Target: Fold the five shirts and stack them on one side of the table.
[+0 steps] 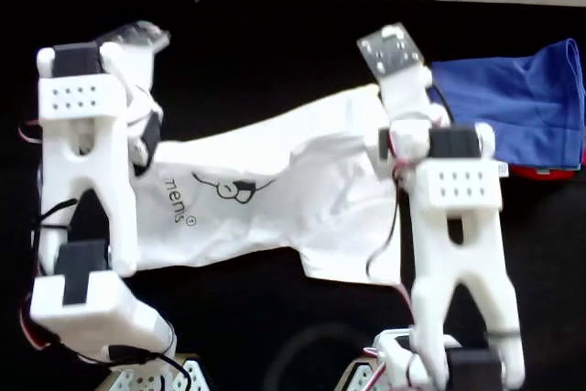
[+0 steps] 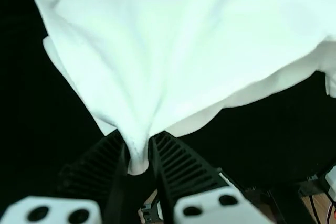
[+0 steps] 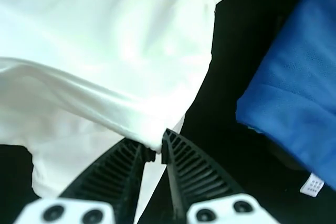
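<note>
The left gripper [image 2: 137, 153] is clamped on a bunched edge of the white shirt [image 1: 275, 199], which stretches between the arms over the black table [image 1: 275, 43]. The right gripper [image 3: 156, 148] pinches its other edge, near the folded blue shirt [image 1: 513, 103].

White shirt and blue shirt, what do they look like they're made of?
White shirt: soft, thin, matte knit, probably cotton; it gathers into fine folds at the left gripper. Blue shirt: seemingly mesh synthetic; a fine dotted weave shows in the right wrist view.

Blk-printed white shirt [image 1: 316, 167], blue shirt [image 1: 513, 103], blk table [image 1: 275, 34].
</note>
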Controlling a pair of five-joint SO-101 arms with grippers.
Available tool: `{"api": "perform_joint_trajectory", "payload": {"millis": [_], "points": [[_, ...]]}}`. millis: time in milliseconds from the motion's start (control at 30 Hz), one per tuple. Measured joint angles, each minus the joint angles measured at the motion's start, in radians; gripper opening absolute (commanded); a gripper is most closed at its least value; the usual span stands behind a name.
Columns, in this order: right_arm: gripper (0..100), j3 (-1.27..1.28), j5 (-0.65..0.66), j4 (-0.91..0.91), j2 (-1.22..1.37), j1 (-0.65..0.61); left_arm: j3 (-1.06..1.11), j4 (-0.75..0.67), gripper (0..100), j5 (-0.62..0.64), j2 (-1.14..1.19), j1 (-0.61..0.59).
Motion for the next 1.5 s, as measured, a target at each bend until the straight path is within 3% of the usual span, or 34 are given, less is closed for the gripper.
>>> {"api": "perform_joint_trajectory", "payload": {"millis": [333, 633, 800, 967, 1267, 1333, 1400, 1500], "points": [[0.5, 0.448, 0.052, -0.009, -0.365, 0.058, 0.508, -0.19, 1, -0.011, -0.256, 0.006], [0.5, 0.7, 0.146, -0.081, -0.433, 0.078, 0.736, -0.408, 1, -0.011, -0.262, 0.006], [1.9, 0.781, 0.19, -0.12, -0.437, 0.078, 0.749, -0.425, 8, -0.011, -0.262, 0.006], [14.9, 0.747, 0.196, -0.074, -0.437, 0.078, 0.747, -0.404, 17, -0.011, -0.276, 0.006], [15.2, 0.365, 0.196, 0.091, -0.437, 0.078, 0.456, -0.172, 17, -0.011, -0.278, -0.025], [7.7, 0.324, 0.196, 0.069, -0.437, 0.077, 0.362, -0.15, 13, -0.011, -0.279, -0.031], [0.2, 0.319, 0.176, 0.006, -0.413, 0.074, 0.301, -0.147, 0, -0.011, -0.279, -0.032], [0.4, 0.319, 0.121, -0.107, -0.316, 0.043, 0.282, -0.199, 1, -0.011, -0.275, -0.032]]}}
